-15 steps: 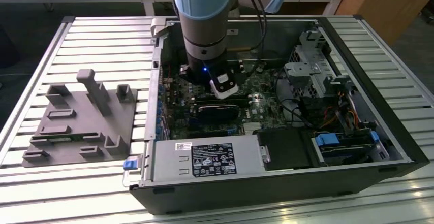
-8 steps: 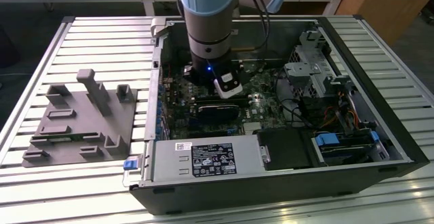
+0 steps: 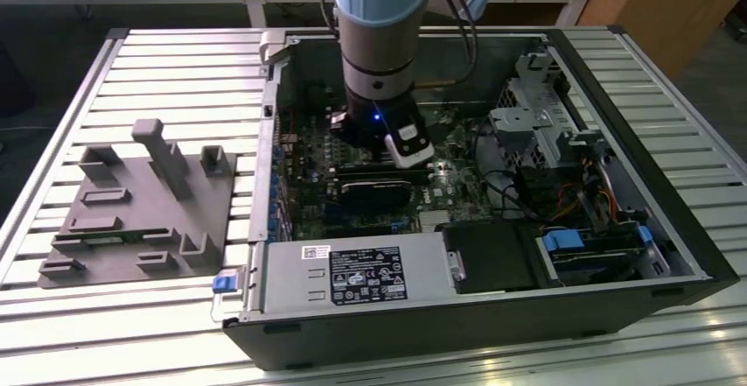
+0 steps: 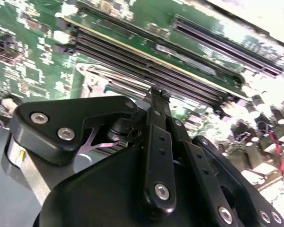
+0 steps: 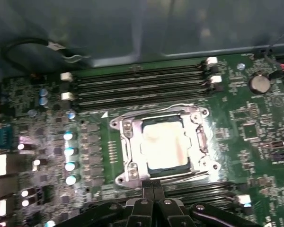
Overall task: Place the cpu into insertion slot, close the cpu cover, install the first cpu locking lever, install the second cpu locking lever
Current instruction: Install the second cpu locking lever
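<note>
In the first wrist view the cpu lies flat in the insertion slot, its pale metal face showing through the cut-out of the cpu cover. The silvery cover is folded down around it. A thin wire lever runs along the socket's edge on the memory-slot side. My gripper is shut with nothing between its fingers, and its tips stand at the socket's opposite edge. In the second wrist view the gripper points at the socket's metal corner. The exterior view has the gripper low inside the open computer case.
Long black memory slots run beside the socket. A row of capacitors and a coin cell stand on the green board. The case holds a power supply and a drive cage. A grey fixture sits at the exterior view's left.
</note>
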